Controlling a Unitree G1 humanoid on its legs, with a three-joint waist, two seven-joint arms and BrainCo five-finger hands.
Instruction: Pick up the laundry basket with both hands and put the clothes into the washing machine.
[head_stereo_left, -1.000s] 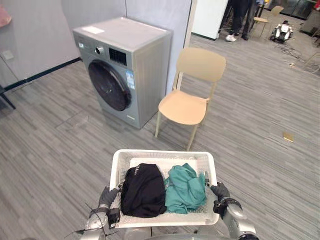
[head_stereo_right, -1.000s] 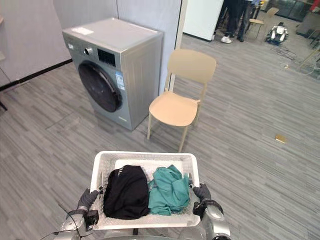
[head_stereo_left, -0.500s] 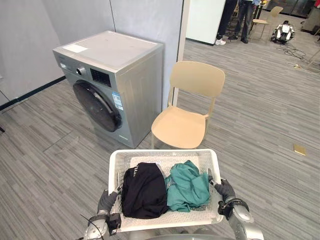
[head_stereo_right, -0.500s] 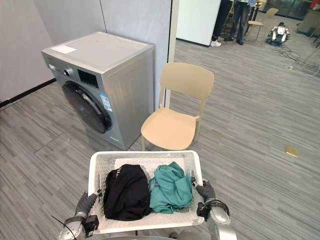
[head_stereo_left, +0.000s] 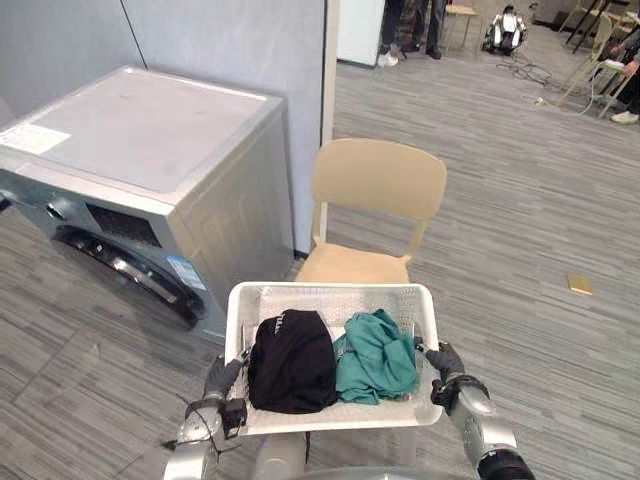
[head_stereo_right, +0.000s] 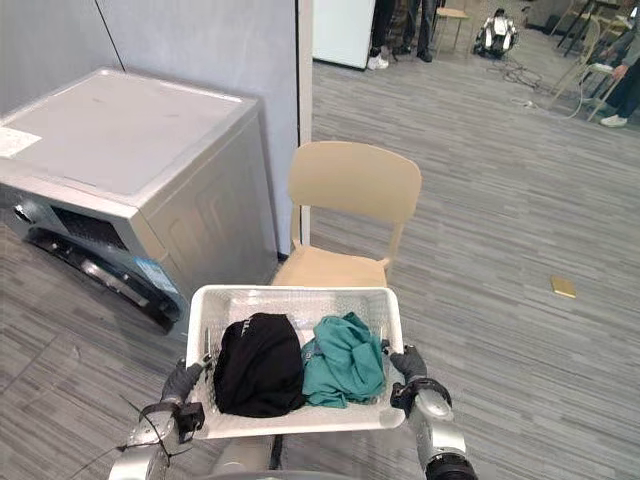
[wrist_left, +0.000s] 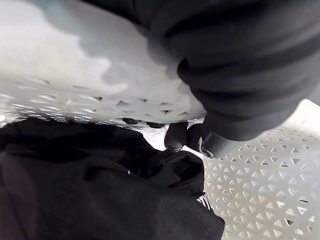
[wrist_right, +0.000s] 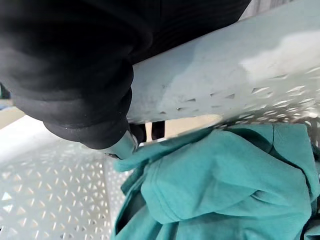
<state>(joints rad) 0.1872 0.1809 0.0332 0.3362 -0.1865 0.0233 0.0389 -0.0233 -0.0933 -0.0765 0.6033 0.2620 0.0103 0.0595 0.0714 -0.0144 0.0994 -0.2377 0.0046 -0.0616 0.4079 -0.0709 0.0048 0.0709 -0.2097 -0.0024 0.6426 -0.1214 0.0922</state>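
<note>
Left eye view: I hold the laundry basket (head_stereo_left: 330, 288) low and near, left hand (head_stereo_left: 222, 376) and right hand (head_stereo_left: 447, 360) curled on its side rims. The washing machine (head_stereo_left: 140, 130) is far left, the chair (head_stereo_left: 378, 180) just beyond the basket.

Right eye view: black garment (head_stereo_right: 258, 362) and teal garment (head_stereo_right: 345, 358) inside, soft and light.

Left wrist view: fingertips (wrist_left: 176, 136) hooked through the wall.

Right wrist view: same curl.

The basket looks stiff and light; an uneven rim grip would tip it.

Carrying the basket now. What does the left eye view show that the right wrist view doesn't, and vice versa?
Left eye view adds the washing machine, chair, black garment and left hand gripping the basket. Right wrist view adds fingertips of the right hand hooked through the rim slot. Both show basket, teal garment and right hand.
</note>
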